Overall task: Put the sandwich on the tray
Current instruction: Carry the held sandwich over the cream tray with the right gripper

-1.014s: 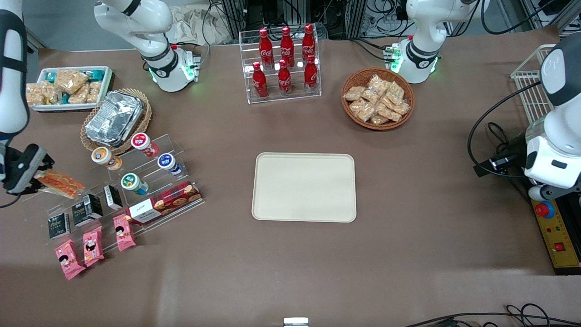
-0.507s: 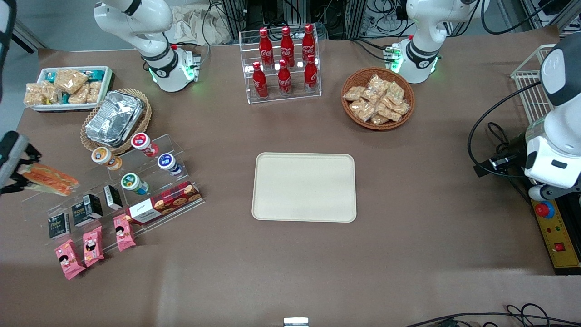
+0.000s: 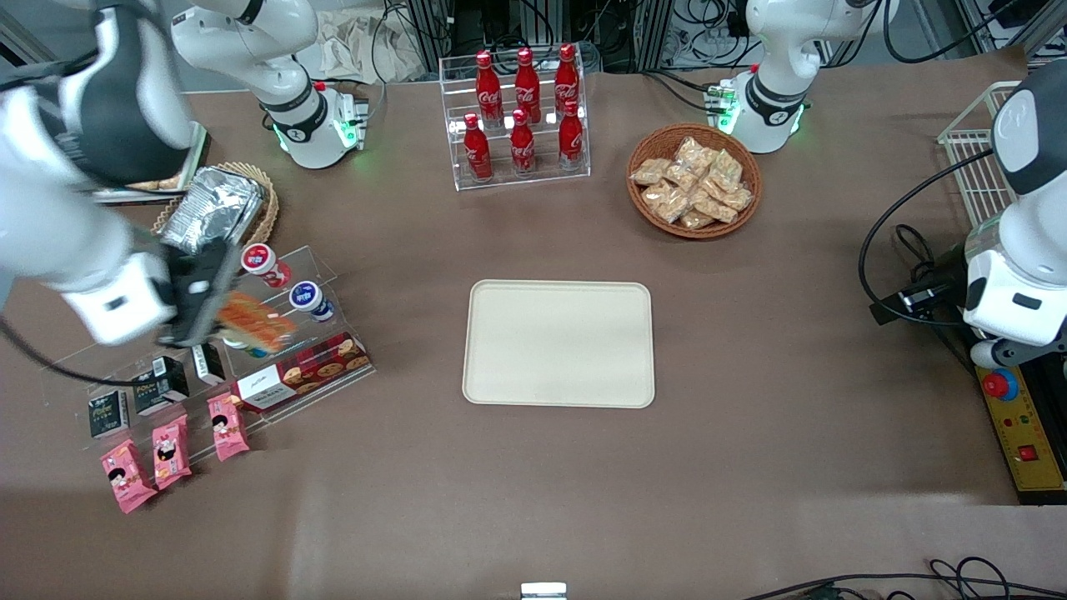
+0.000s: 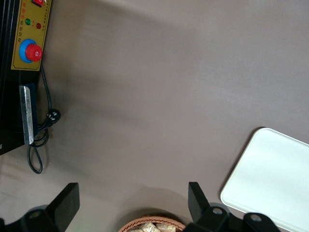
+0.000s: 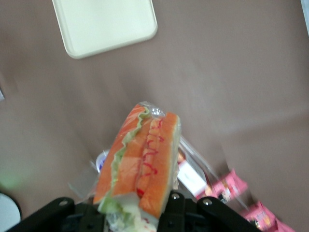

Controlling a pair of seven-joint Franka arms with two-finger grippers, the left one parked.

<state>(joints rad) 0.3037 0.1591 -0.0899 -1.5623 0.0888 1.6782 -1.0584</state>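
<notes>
The hand (image 3: 218, 312) grips the sandwich (image 3: 252, 323) above the acrylic snack stand (image 3: 275, 367).

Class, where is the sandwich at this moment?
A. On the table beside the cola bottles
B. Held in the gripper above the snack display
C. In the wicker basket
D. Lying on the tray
B: the gripper grips the sandwich above the display; the tray is bare.

Tool (image 3: 218, 321) with gripped sandwich (image 3: 252, 323) now inward from the table's edge, above the clear snack shelf (image 3: 283, 333), nearer the tray (image 3: 558, 342).
</notes>
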